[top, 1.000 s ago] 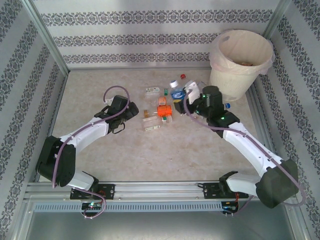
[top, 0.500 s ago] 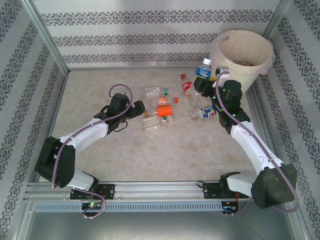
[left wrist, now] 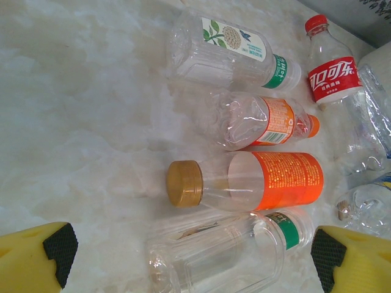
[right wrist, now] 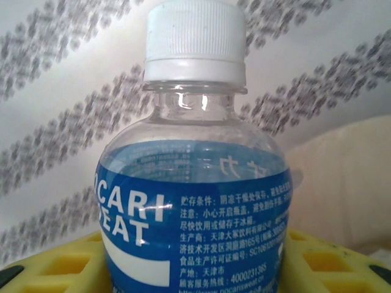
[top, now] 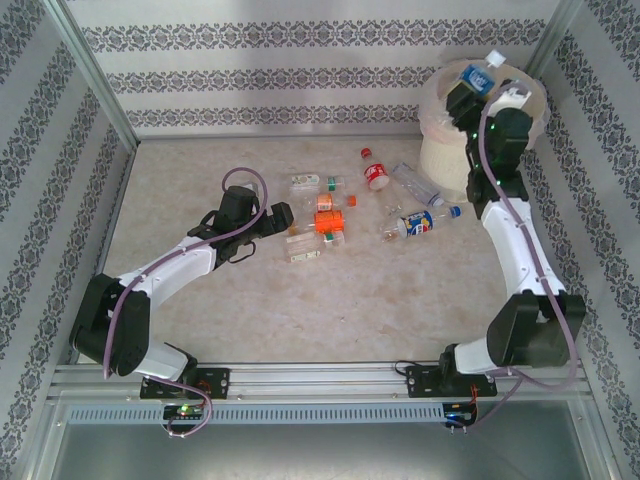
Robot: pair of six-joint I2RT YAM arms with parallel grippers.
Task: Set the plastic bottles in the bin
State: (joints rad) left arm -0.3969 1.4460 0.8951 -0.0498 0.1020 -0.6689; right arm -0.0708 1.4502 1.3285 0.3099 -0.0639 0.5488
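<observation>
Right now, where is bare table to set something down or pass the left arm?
Free: the near marble tabletop between the left arm and right arm, and the far-left corner. Crowded: small clear plastic bottles lie from the open left gripper across to the round cream-white bin.

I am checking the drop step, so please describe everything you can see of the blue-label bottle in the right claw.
The blue-label bottle is of clear plastic, with a white ribbed screw cap and a blue wrap label bearing white letters and fine print. It looks uncrushed. The right claw holds it, its yellow pads against the bottle's sides, the cap pointing up. It hangs over the mouth of the cream bin; nothing else seems to touch it.
</observation>
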